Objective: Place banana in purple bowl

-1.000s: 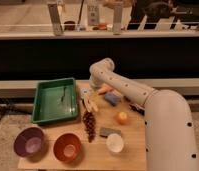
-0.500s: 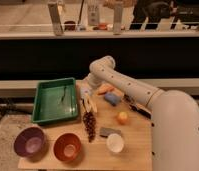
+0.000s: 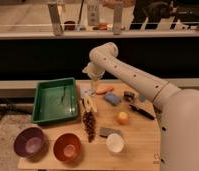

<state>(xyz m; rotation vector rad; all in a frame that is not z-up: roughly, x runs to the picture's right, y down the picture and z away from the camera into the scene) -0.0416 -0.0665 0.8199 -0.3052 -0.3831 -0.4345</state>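
The banana (image 3: pixel 88 104) is small and pale yellow. It lies on the wooden table (image 3: pixel 138 140) just right of the green tray and above the dark grape bunch (image 3: pixel 89 125). My gripper (image 3: pixel 95 82) hangs from the white arm a little above and behind the banana, pointing down. The purple bowl (image 3: pixel 29 142), with its paler inside, stands at the table's front left corner, far from the gripper.
A green tray (image 3: pixel 43 116) sits at the left. An orange bowl (image 3: pixel 68 146) and a white cup (image 3: pixel 114 142) stand at the front. A round orange fruit (image 3: pixel 123 118), a carrot-like piece (image 3: pixel 105 90), a blue block (image 3: pixel 113 98) and a black item (image 3: pixel 141 111) lie to the right.
The arm's elbow and the gripper have risen from just over the banana. The banana still lies on the table.
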